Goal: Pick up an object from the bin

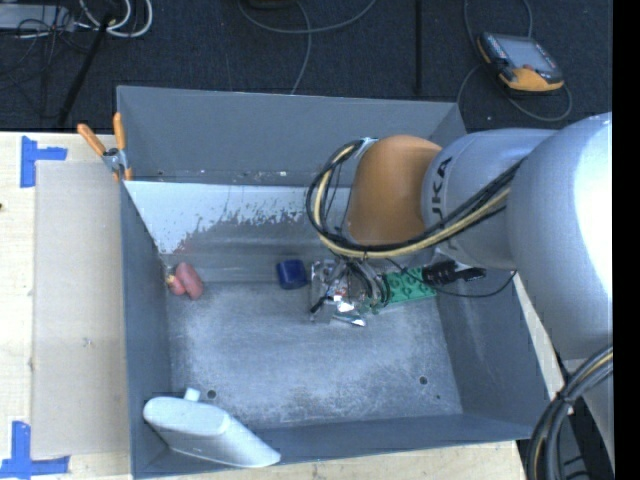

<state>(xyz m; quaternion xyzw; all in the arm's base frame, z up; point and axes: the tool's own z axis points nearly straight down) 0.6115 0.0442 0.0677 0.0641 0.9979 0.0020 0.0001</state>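
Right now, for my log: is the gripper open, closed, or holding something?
Gripper: cannot be told. It hangs just right of a small blue block.

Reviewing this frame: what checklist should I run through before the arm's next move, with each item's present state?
1. End effector inside the bin, low over the middle of the floor: ok.
2. Something already gripped: cannot tell.
3. Candidate within reach, the small blue block close beside the end effector: ok.
4. Pink piece by the far-left wall, well away from the arm: ok.
5. White bottle-shaped thing in the near-left corner, out of the arm's way: ok.
6. Green piece under the wrist, loose thing or robot part: cannot tell.
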